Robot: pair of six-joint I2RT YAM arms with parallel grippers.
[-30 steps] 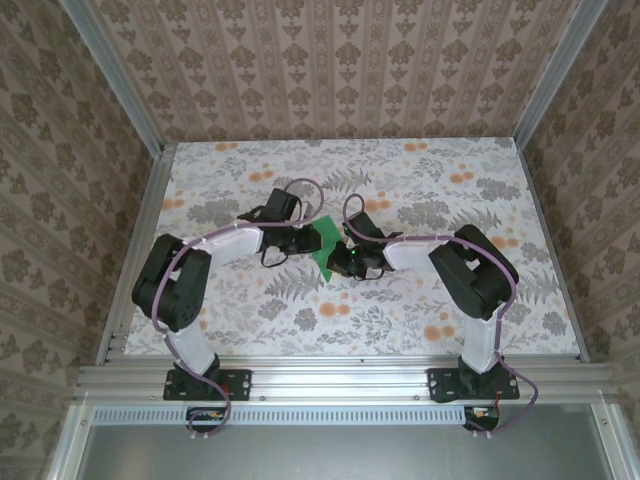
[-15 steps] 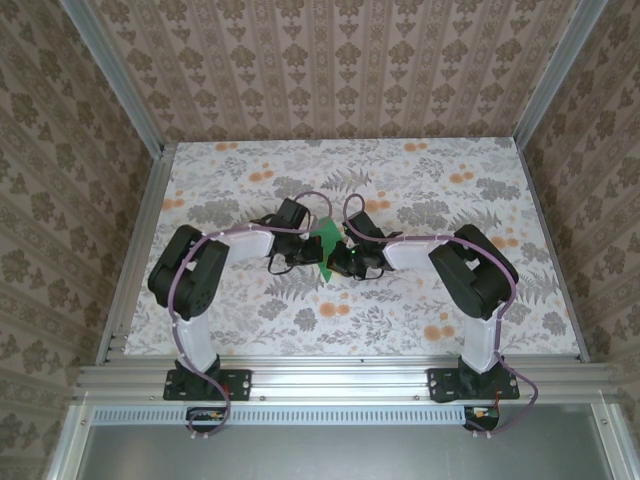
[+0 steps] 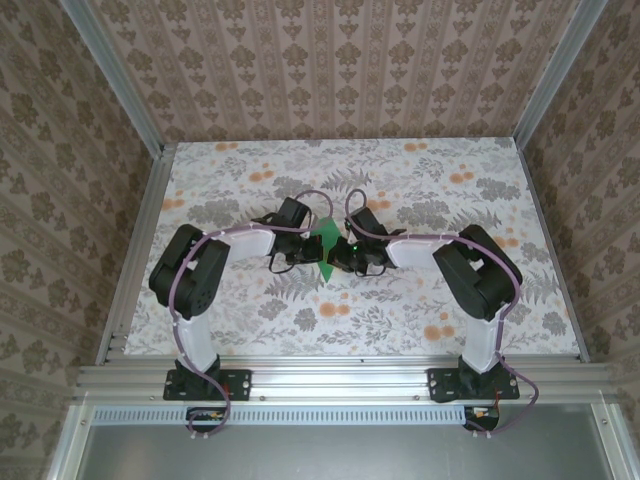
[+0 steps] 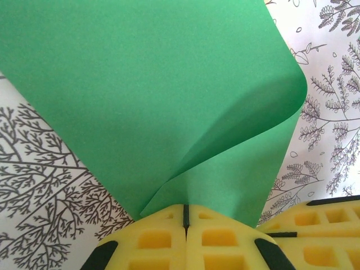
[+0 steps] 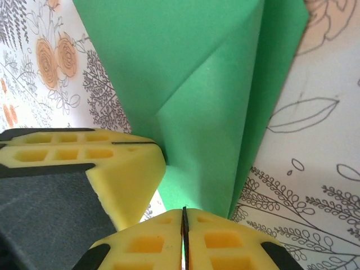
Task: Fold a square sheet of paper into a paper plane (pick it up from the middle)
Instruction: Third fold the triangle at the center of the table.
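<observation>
**A:** How do the pincers stand?

**B:** The left gripper [image 4: 184, 216] has its yellow foam pads [image 4: 152, 239] pressed together on the thin, bright green sheet of paper [image 4: 152, 95], which rises from them in a soft curl. The right gripper [image 5: 184, 216], just beside it, is slightly open over the same sheet near a sharper diagonal crease.

**A:** And the sheet itself?

**B:** It is held by the left gripper, near the middle of the flower-printed table [image 3: 400, 310].

**A:** What makes this fold go well?

**B:** I'd say one clamp should stay firm while the other brings the edges level. Pulling the two apart could tear or slip such thin paper. Only then press the bend flat.
</observation>
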